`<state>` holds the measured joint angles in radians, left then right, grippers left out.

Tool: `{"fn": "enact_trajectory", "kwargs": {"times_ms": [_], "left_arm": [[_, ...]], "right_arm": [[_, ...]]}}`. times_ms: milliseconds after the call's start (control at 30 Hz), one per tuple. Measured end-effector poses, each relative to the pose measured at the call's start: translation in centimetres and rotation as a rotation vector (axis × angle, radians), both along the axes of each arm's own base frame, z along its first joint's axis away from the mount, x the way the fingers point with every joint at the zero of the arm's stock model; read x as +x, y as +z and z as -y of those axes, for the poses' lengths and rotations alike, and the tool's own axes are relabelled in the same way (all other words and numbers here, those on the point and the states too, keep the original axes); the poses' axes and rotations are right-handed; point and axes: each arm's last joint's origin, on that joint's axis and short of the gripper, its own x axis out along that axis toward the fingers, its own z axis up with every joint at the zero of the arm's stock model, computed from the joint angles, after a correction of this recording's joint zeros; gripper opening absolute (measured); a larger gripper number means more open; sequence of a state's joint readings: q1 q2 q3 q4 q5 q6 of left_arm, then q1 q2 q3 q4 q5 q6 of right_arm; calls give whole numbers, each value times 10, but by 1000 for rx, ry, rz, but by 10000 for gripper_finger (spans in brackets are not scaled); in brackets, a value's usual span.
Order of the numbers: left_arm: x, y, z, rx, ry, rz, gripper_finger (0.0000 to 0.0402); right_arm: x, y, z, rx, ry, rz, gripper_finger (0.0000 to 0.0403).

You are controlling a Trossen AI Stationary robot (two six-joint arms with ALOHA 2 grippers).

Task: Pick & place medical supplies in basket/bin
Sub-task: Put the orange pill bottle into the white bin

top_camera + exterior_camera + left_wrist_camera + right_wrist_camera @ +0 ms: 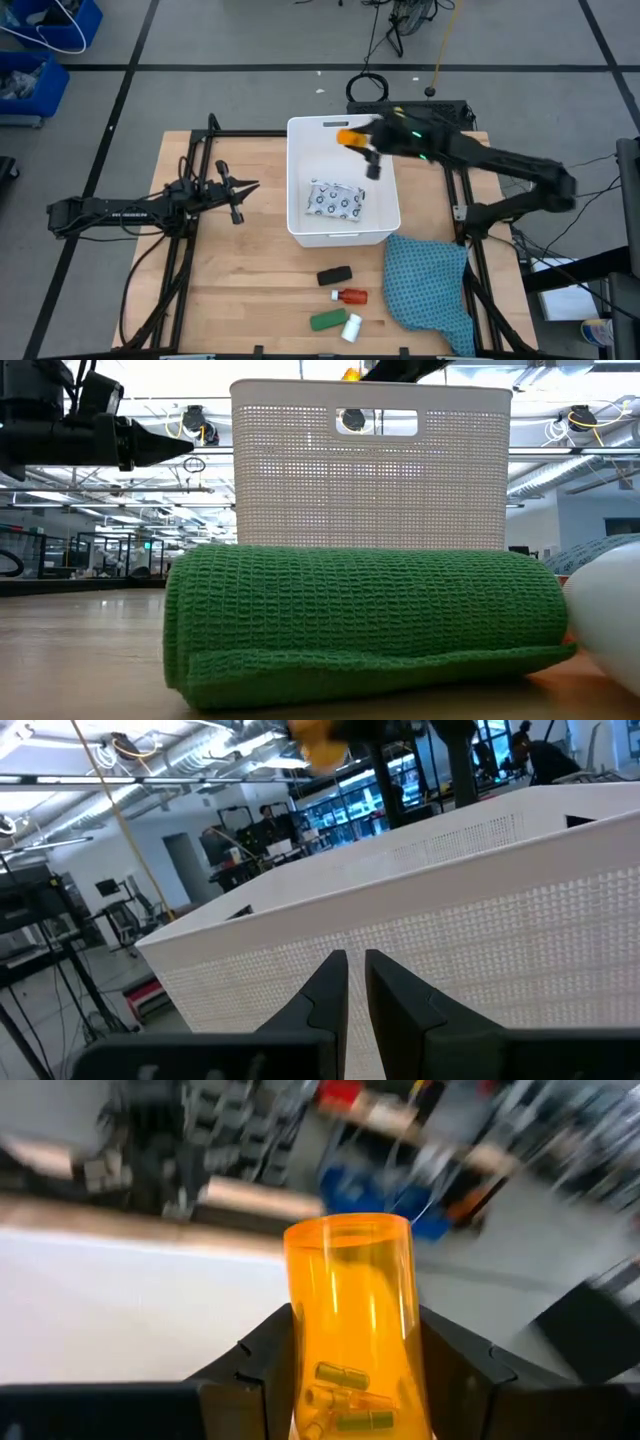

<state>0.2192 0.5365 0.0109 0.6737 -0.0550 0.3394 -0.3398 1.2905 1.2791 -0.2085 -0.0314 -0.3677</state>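
Over the white tub's point(343, 235) far part, right gripper point(362, 141) clamps orange vial point(352, 1330), long axis sticking out past the fingers, roughly level, pointing left in high view. White dotted packet point(336, 199) lies flat inside tub. Left gripper point(243, 189) waits left of tub, fingers nearly closed, empty.

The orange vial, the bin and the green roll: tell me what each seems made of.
Orange vial, held by the right gripper: clear orange plastic, likely; glossy, small pieces inside show through the wall.
Bin: white plastic, it seems; matt, walls moulded in a fine mesh pattern, handle slot cut through.
Green roll: woven fabric, perhaps elastic bandage; visible ribbed weave, soft rolled edge.
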Motion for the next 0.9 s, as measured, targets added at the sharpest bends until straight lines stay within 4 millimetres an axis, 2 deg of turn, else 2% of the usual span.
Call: {"fn": "enact_trajectory", "kwargs": {"times_ms": [167, 300, 433, 500, 900], "left_arm": [[0, 2, 0, 11, 1, 20, 44], [0, 3, 0, 12, 1, 27, 44], [0, 3, 0, 5, 0, 28, 44], [0, 3, 0, -2, -2, 29, 44], [0, 0, 0, -25, -5, 8, 44]], "right_arm": [[44, -28, 33, 64, 61, -198, 156], [65, -58, 51, 96, 84, -346, 156], [76, -95, 57, 120, 119, -503, 156], [80, -107, 59, 127, 97, -546, 156], [87, -148, 72, 116, 29, -707, 157]]}}
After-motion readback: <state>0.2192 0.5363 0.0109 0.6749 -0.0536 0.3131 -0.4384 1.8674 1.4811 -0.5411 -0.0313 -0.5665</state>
